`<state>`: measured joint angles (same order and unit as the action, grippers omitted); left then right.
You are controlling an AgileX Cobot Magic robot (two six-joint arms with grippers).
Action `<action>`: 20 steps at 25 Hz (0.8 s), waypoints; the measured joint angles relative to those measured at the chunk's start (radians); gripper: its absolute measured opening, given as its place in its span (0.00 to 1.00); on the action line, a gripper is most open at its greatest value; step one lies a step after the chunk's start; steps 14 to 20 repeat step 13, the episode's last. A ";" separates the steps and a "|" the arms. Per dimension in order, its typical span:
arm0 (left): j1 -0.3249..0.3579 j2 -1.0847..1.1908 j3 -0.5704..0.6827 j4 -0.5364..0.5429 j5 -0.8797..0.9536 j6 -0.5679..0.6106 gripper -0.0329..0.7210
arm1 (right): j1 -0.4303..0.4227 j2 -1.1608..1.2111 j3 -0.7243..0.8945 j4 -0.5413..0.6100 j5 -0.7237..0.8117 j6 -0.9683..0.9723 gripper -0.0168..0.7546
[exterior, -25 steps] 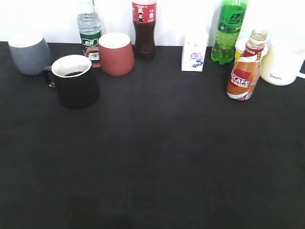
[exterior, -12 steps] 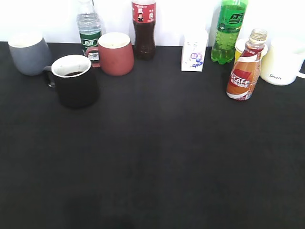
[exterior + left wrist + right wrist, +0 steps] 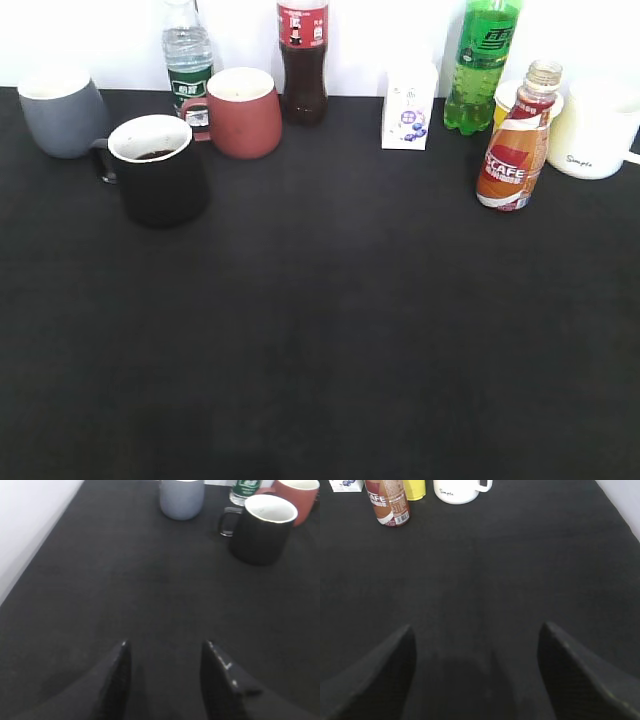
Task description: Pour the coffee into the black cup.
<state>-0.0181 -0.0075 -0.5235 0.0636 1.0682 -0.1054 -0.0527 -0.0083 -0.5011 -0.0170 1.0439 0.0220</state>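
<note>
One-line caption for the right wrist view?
Open right claw hovers over black table, far from the uncapped orange-labelled Nescafe coffee bottle and white mug.

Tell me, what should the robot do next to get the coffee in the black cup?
Probably reach the open right gripper toward the coffee bottle. It stands upright and untouched, capless, far right of the black cup, and both grippers are empty.
</note>
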 joint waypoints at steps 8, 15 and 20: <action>0.000 0.000 0.000 0.000 0.000 0.000 0.46 | 0.000 0.000 0.000 0.000 -0.001 0.000 0.79; 0.000 0.000 0.000 0.000 0.000 0.001 0.44 | 0.000 0.000 0.000 0.000 -0.001 0.000 0.79; 0.000 0.000 0.000 0.000 0.000 0.001 0.44 | 0.000 0.000 0.000 0.000 -0.001 0.000 0.79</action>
